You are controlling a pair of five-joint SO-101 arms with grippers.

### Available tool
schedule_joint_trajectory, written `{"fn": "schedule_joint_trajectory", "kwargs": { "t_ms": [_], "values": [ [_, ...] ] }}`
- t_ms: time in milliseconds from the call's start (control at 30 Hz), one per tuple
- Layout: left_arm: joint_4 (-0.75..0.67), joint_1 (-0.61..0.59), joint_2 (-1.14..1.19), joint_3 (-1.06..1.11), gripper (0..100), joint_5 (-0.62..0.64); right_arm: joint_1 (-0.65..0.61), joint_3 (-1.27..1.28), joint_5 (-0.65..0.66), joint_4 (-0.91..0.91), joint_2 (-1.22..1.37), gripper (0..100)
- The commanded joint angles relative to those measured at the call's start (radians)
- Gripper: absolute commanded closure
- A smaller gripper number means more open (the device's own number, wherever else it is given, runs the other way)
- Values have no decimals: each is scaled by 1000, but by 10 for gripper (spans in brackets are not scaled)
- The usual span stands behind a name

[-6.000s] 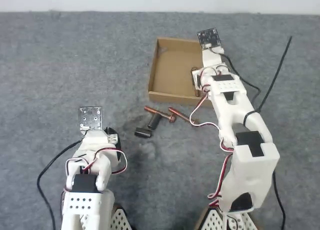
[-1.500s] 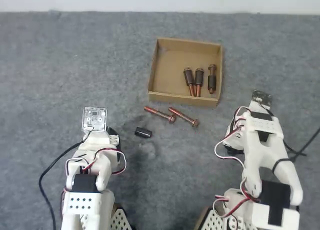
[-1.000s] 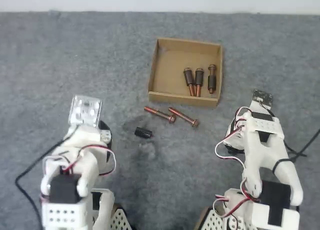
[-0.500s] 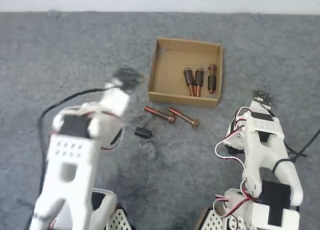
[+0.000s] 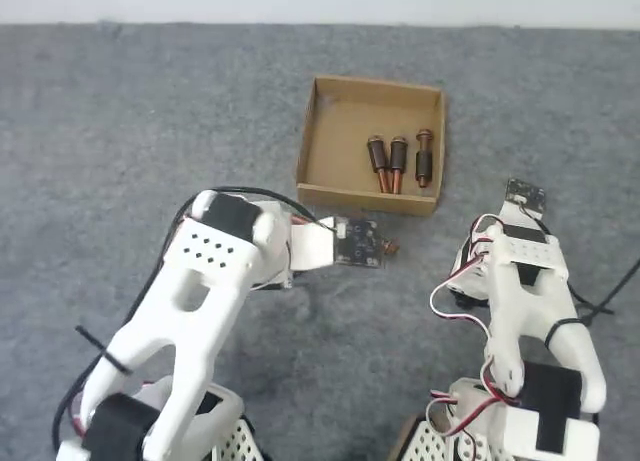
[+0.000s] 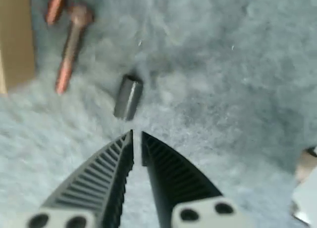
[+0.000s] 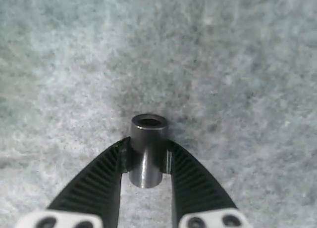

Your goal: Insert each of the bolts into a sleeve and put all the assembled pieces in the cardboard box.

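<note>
Three bolts with black sleeves on them [image 5: 398,161] lie in the cardboard box [image 5: 365,198]. My left arm [image 5: 225,271] stretches over the carpet in front of the box, covering most of the loose parts; one bolt's head [image 5: 390,247] peeks out. In the left wrist view my left gripper [image 6: 136,135] is shut and empty, just short of a loose black sleeve [image 6: 129,97]. Two copper bolts [image 6: 72,55] lie beyond it, near the box wall [image 6: 15,40]. My right gripper [image 7: 146,151] is shut on another black sleeve [image 7: 147,149], held upright over the carpet.
The right arm [image 5: 525,281] is drawn back at the near right, apart from the box. Grey carpet [image 5: 150,111] covers the table, with a white wall along the far edge.
The left arm swung from the near left out over the loose sleeve and bolts. The right arm, over the box six seconds ago, has kept still at the near right lately.
</note>
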Motion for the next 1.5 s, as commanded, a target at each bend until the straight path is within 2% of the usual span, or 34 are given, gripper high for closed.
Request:
{"fn": "schedule_joint_trajectory", "kwargs": {
  "t_ms": [0, 200, 333, 600, 833, 1167, 1300, 1467],
  "values": [
    [-132, 26, 15, -7, 898, -37, 47, -2, 12, -27, -35, 991],
    [-226, 37, 176, -65, 878, -38, 96, -2, 12, -48, -35, 991],
    [-227, 44, 336, -177, 877, -40, 94, -2, 15, -53, -35, 991],
    [-226, 51, 583, -407, 878, 2, 91, -2, 120, -48, -35, 991],
    [-229, 72, 664, -496, 880, 26, 61, -2, 166, -45, -35, 991],
    [-281, 109, 789, -506, 881, 26, 61, -2, 169, -45, -35, 991],
    [-344, 118, 818, -512, 882, 91, 59, -2, 170, -45, -35, 991],
    [-348, 120, 827, -513, 903, 97, 59, -2, 170, -45, -35, 991]
  ]
}}
